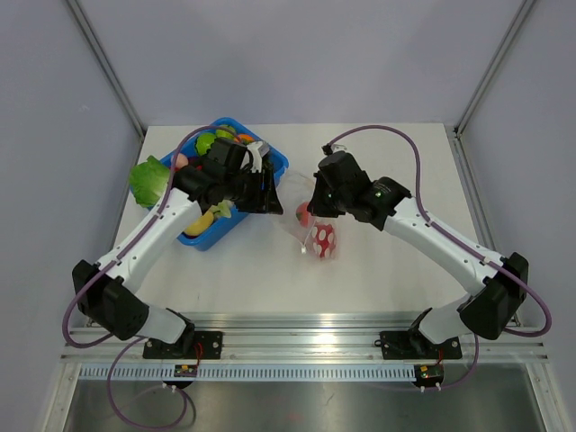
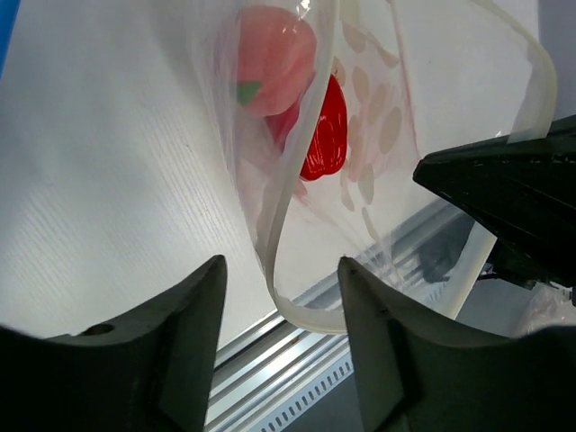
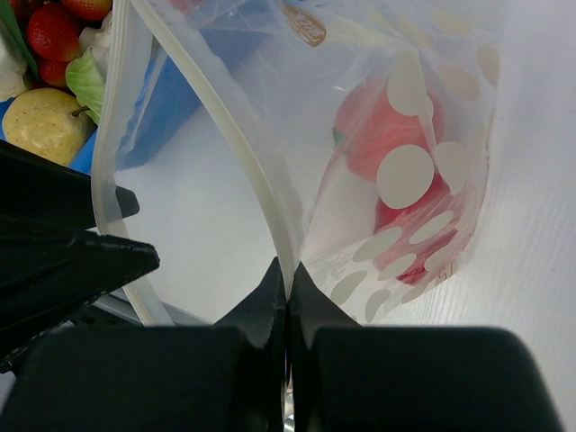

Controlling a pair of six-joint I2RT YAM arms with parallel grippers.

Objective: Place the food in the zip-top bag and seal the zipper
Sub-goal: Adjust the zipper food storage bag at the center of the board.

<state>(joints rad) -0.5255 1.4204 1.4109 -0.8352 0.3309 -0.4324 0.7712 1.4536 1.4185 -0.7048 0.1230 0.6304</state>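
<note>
First, locate the two arm bases at the near edge of the table; both arms reach inward and meet over its middle. Your right gripper has its jaws pressed fully together on the zipper, pinching the pale strip at one point of the mouth. Your left gripper stands with its jaws partly apart. The opposite run of the zipper strip loops down between its fingers. Neither finger visibly touches the strip, so nothing is clamped there. The zip-top bag is held up at the mouth by the right gripper's pinch, between the two grippers. Its mouth is spread wide and its lower end rests on the table. Two red food pieces lie inside the bag at its bottom, one against the other. Beyond the left gripper, the blue bin sits toward the far left of the table. It holds more food, including strawberries and a yellow fruit. A green lettuce piece lies in the bin, sticking out over its left wall.
</note>
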